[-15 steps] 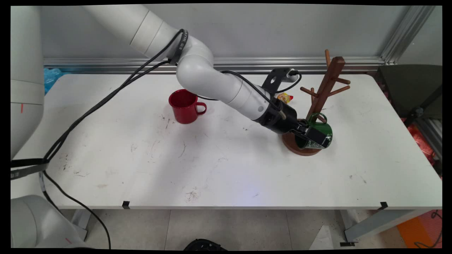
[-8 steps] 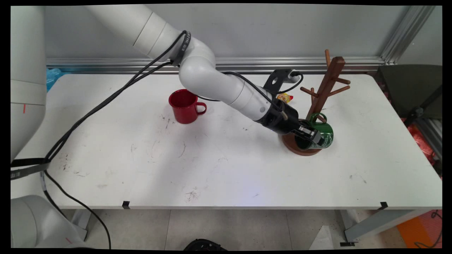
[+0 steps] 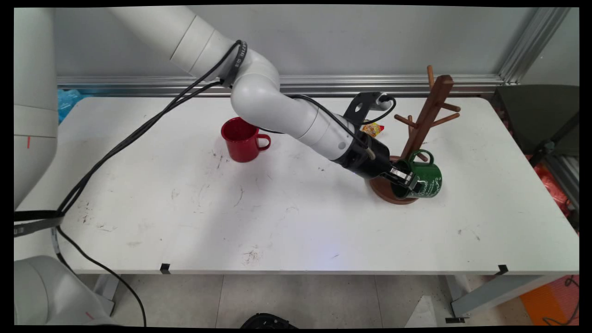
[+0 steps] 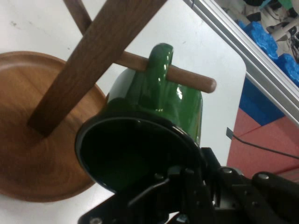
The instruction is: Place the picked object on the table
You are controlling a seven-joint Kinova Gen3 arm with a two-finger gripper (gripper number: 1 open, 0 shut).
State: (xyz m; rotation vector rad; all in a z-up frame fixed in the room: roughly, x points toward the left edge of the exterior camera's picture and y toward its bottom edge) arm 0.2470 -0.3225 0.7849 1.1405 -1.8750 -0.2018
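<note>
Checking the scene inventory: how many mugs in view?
2. Red enamel mug stands mid-table; green enamel mug hangs by its handle on the wooden mug tree, pincer at its rim.

The gripper (image 3: 407, 179) has its jaws clamped on the rim of a green mug (image 3: 423, 179), which lies tilted on its side over the round base of a wooden mug tree (image 3: 423, 129) at the desk's (image 3: 296, 222) right. The mug's handle loops over a low peg. A red mug (image 3: 240, 138) stands upright, well apart to the left. A small yellow and red packet (image 3: 373, 128) lies behind the arm.
</note>
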